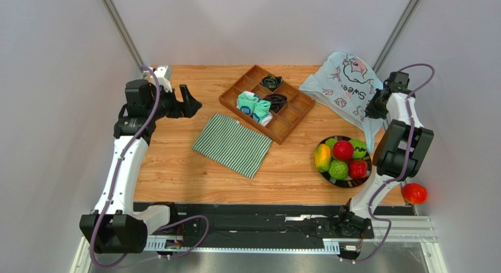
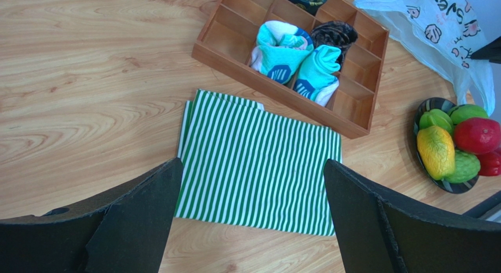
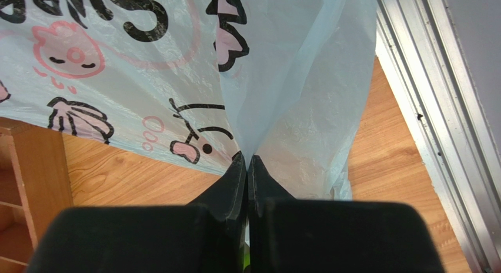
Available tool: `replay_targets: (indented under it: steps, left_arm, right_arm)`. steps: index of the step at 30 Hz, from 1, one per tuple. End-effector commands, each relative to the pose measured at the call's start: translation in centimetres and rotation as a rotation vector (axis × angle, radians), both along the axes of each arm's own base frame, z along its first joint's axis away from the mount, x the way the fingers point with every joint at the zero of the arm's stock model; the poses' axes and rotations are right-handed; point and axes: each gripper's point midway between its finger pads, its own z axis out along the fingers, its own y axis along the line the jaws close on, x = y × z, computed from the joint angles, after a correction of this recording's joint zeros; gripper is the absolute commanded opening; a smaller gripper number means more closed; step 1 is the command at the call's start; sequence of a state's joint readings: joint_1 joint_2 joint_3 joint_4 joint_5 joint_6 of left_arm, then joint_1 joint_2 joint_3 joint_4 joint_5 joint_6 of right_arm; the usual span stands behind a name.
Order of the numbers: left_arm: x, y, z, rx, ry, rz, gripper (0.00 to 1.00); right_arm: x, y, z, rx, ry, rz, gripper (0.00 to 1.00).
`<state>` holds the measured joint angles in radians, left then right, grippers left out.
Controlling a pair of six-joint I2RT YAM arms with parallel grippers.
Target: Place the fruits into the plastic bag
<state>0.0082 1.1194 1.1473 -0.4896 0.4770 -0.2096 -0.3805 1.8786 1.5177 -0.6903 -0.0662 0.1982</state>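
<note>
pale wood-grain tabletop (image 1: 176,167), boxed in by plain grey walls (image 1: 59,49) on three sides, with two slanting metal posts (image 1: 120,29) at the far corners. along the near edge, a black and aluminium rail (image 1: 264,240) carrying both arm bases. beyond the right edge of the wood, a silvery metal channel (image 3: 423,108), close in the right wrist view.

at the far right of the table, the plastic bag (image 1: 347,85): pale blue, see-through, rumpled, printed in pink and black. right gripper (image 3: 247,161) pinched tight on a fold of it, fingertips together with the film gathered between them.

nearer, just beside the bag, a dark plate (image 1: 329,182) heaped with the fruits (image 1: 343,161): red, green, one yellow-orange. one more red fruit (image 1: 414,193) apart at the near right corner, on or just past the wood's edge, hard to tell which.

mid-table, a wooden compartment tray (image 1: 294,117) holding teal socks (image 1: 254,105); beside it a green-and-white striped cloth (image 1: 232,145), lying flat. left gripper (image 1: 189,103) at the far left, above the wood, fingers spread wide, nothing between them.
</note>
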Motion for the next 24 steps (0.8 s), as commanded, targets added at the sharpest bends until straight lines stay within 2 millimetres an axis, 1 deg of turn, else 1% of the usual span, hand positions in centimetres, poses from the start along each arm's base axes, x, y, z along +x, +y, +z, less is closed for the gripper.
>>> replay_targets:
  steps: [1, 3, 4, 5, 7, 10, 12, 13, 15, 16, 18, 19, 21, 23, 24]
  left_arm:
    - [0.1, 0.1, 0.6, 0.016, -0.037, -0.01, 0.99]
    - [0.1, 0.0, 0.5, 0.014, -0.035, -0.011, 0.99]
    - [0.1, 0.0, 0.5, 0.014, -0.038, -0.011, 0.99]
    - [0.0, -0.1, 0.5, 0.013, -0.038, -0.015, 0.99]
    - [0.1, -0.1, 0.6, 0.008, -0.043, -0.018, 0.99]
    - [0.0, -0.3, 0.8, 0.003, -0.051, -0.027, 0.99]
    - [-0.1, -0.4, 0.8, 0.0, -0.052, -0.033, 0.98]
    - [-0.1, -0.6, 1.0, -0.005, -0.058, -0.045, 0.98]
    - [-0.3, -0.7, 1.1, -0.011, -0.065, -0.053, 0.98]
    - [-0.3, -1.0, 1.4, -0.02, -0.076, -0.07, 0.98]
    - [-0.6, -1.5, 1.7, -0.036, -0.091, -0.098, 0.98]
    - [-0.8, -2.0, 1.9, -0.052, -0.107, -0.128, 0.98]
    - [-1.2, -2.4, 2.5, -0.07, -0.131, -0.152, 0.98]
    - [-1.5, -3.0, 3.1, -0.086, -0.156, -0.186, 0.98]
    - [-1.6, -3.1, 3.2, -0.094, -0.158, -0.194, 0.98]
  right_arm:
    - [3.0, 0.3, 3.8, 0.019, -0.168, 0.01, 0.0]
    - [3.4, 0.4, 5.7, 0.018, -0.224, 0.007, 0.0]
    - [3.8, 0.4, 6.8, 0.011, -0.262, 0.009, 0.0]
    - [3.9, 0.4, 8.3, 0.002, -0.302, 0.004, 0.0]
    - [4.3, 0.4, 10.2, -0.014, -0.358, 0.009, 0.0]
    - [4.3, 0.5, 13.7, -0.042, -0.444, 0.02, 0.0]
    - [4.3, 0.8, 15.3, -0.041, -0.48, 0.034, 0.0]
    - [4.1, 1.2, 16.5, -0.044, -0.506, 0.046, 0.0]
    - [3.9, 2.1, 18.0, -0.023, -0.547, 0.077, 0.0]
    - [3.6, 2.5, 19.4, -0.024, -0.587, 0.09, 0.0]
    - [3.4, 3.7, 21.0, -0.002, -0.648, 0.137, 0.0]
    - [2.9, 4.3, 22.6, 0.0, -0.689, 0.15, 0.0]
    - [2.4, 5.1, 24.0, 0.018, -0.73, 0.177, 0.0]
    - [1.6, 6.0, 26.4, 0.028, -0.791, 0.196, 0.0]
    - [1.3, 6.9, 27.2, 0.05, -0.812, 0.224, 0.0]
